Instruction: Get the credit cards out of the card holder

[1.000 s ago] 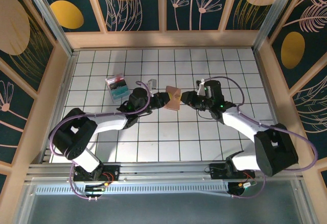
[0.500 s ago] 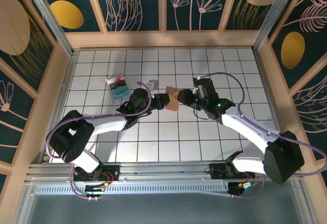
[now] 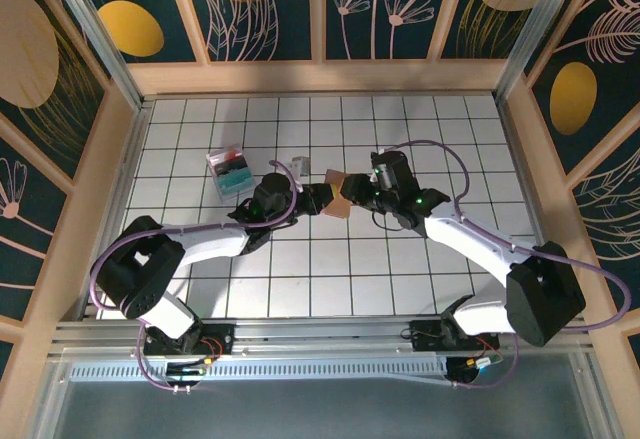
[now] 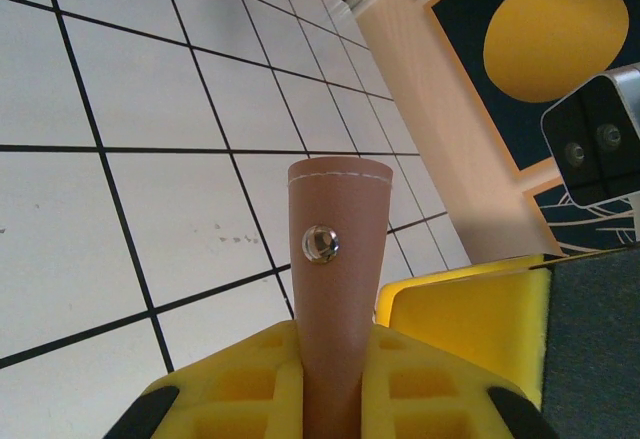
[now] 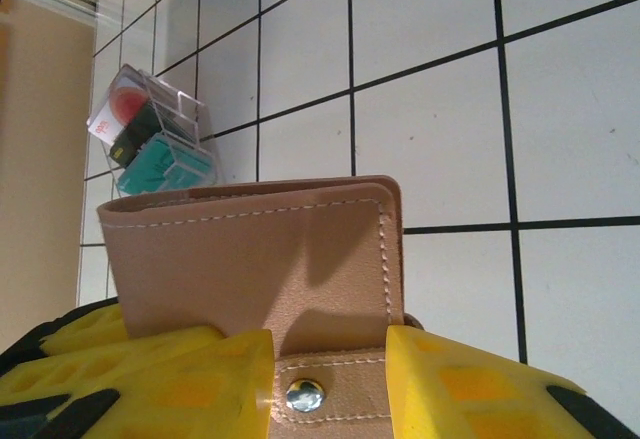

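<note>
Card holder between both claws: left claw clamped on its edge, right claw part open around its snap strap; steady left, peel right outward slowly.

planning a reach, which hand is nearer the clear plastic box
Left: left hand sits right of the clear plastic box; right hand is farther right, past the card holder.

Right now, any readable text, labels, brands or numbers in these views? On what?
No text can be read in any of the views.
Clear plastic box: a white piece with red marks at one end may be print, but it is too small and blurred to read.
Card holder: plain tan leather with stitching and a metal snap stud; no lettering visible.
Wall panels: leaf and circle patterns, no words.
</note>
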Robot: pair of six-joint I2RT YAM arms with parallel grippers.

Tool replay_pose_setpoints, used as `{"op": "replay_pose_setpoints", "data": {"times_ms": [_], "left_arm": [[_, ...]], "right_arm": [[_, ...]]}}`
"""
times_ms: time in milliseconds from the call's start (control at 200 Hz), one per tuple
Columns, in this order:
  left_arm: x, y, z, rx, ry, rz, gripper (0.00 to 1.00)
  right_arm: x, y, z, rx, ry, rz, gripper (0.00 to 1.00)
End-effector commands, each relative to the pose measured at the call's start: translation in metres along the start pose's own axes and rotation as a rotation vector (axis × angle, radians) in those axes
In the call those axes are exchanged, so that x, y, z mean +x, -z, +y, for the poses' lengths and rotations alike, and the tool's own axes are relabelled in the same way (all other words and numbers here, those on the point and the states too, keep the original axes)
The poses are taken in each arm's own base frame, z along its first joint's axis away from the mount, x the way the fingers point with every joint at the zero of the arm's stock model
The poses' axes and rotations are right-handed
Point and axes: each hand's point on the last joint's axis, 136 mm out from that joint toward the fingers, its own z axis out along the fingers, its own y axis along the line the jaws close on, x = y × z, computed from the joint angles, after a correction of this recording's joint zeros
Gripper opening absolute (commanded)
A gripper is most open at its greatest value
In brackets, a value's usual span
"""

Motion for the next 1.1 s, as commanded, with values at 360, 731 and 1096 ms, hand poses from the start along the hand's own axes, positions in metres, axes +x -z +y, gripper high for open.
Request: {"op": "replay_pose_setpoints", "data": {"times_ms": [360, 731, 1096], "left_arm": [[-0.019, -0.001, -0.031, 0.113, -0.018, -0.059, 0.02], [-0.028, 0.009, -0.044, 0.164, -0.033, -0.103, 0.00], [-0.039, 0.015, -0.049, 0.171, -0.044, -0.154, 0.00]], "right_arm": [[0.000, -0.007, 0.015, -0.049, -0.014, 0.009, 0.32], [0.011, -0.017, -0.010, 0.039, -0.024, 0.030, 0.33], [0.015, -0.014, -0.025, 0.100, -0.011, 0.034, 0.25]]}}
